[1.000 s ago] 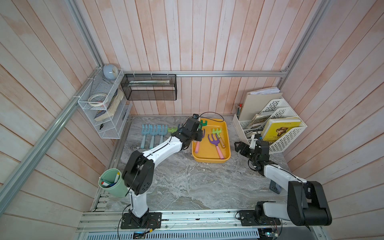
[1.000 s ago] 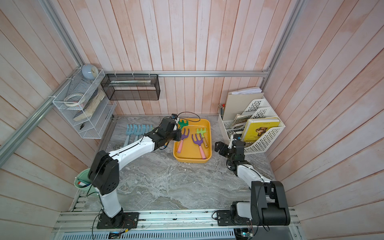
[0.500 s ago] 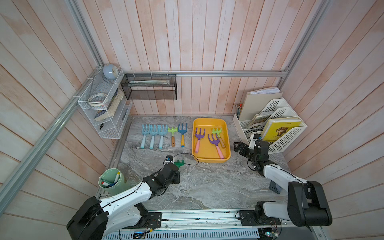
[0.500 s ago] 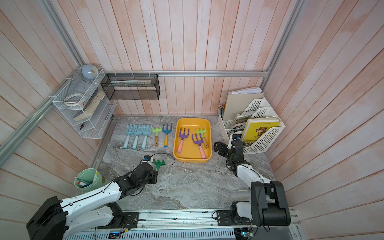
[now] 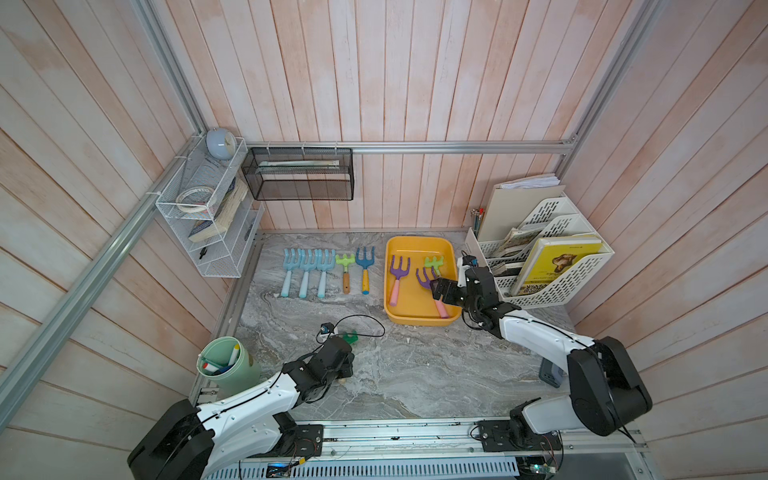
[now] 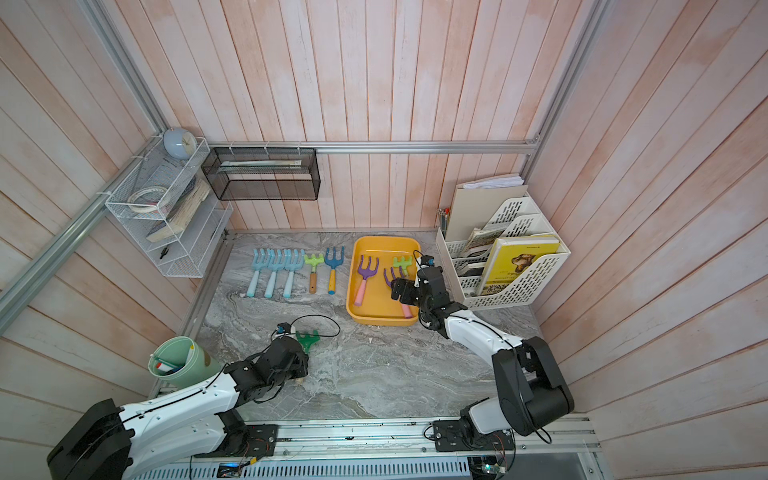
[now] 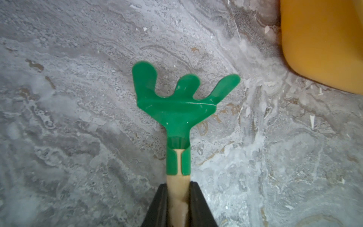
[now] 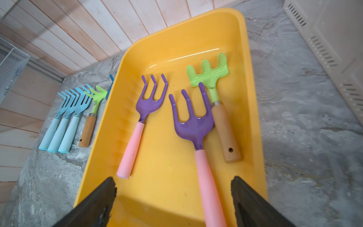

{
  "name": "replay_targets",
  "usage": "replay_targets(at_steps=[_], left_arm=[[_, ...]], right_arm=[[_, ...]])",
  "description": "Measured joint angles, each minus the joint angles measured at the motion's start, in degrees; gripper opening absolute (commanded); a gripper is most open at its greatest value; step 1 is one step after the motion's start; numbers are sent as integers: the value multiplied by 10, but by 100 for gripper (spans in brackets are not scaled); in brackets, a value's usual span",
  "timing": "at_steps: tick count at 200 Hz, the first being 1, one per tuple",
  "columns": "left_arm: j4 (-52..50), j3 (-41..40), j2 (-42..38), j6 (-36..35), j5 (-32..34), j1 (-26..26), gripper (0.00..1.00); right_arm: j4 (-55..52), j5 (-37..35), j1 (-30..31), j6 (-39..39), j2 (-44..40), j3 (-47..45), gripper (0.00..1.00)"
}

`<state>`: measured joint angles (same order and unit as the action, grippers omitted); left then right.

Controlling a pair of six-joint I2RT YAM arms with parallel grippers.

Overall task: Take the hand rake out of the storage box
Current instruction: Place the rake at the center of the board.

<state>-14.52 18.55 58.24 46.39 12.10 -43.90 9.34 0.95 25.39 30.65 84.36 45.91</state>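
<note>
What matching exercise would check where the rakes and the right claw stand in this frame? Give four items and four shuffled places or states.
Items
1. dark green rake
2. pale blue rakes
3. purple rakes
4. right claw

Places or states
A. lying inside the box
B. open, above the box
C. clamped in the left claw
D. side by side on the table

Pairs: 1-C, 2-D, 3-A, 4-B

The storage box (image 5: pixel 415 249) is yellow, hand rake (image 7: pixel 176 110) green, tabletop (image 5: pixel 415 365) marbled grey.
</note>
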Motion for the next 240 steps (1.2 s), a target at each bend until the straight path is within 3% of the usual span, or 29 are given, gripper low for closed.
replay_targets(at_steps=[24,44,78,85,87,89,93,141,175,240], left_arm=[[-6,-5,-13,10,-8,0,32],[-19,-15,-24,21,-21,-1,33],[-31,-20,-41,33,-30,0,52],[-33,-21,-46,30,-32,0,62],[-34,-21,-47,31,-32,0,74],[-34,-21,-49,36,-32,0,92],[-37,-21,-52,29,-33,0,100],[-67,1,-87,13,-31,0,100],[-37,8,-86,-6,-52,13,100],[30,-29,-65,2,-114,15,100]], right_arm=[[-31,-30,30,14,50,54,86],[-61,-58,50,27,96,107,82],[-112,-96,79,44,174,195,78],[-122,-104,84,47,189,211,78],[-124,-105,85,48,192,215,78],[-127,-108,87,49,196,220,77],[-132,-112,90,50,205,229,77],[-193,-139,111,58,303,341,72],[-242,-153,122,59,369,424,71],[-274,-156,128,66,390,445,72]])
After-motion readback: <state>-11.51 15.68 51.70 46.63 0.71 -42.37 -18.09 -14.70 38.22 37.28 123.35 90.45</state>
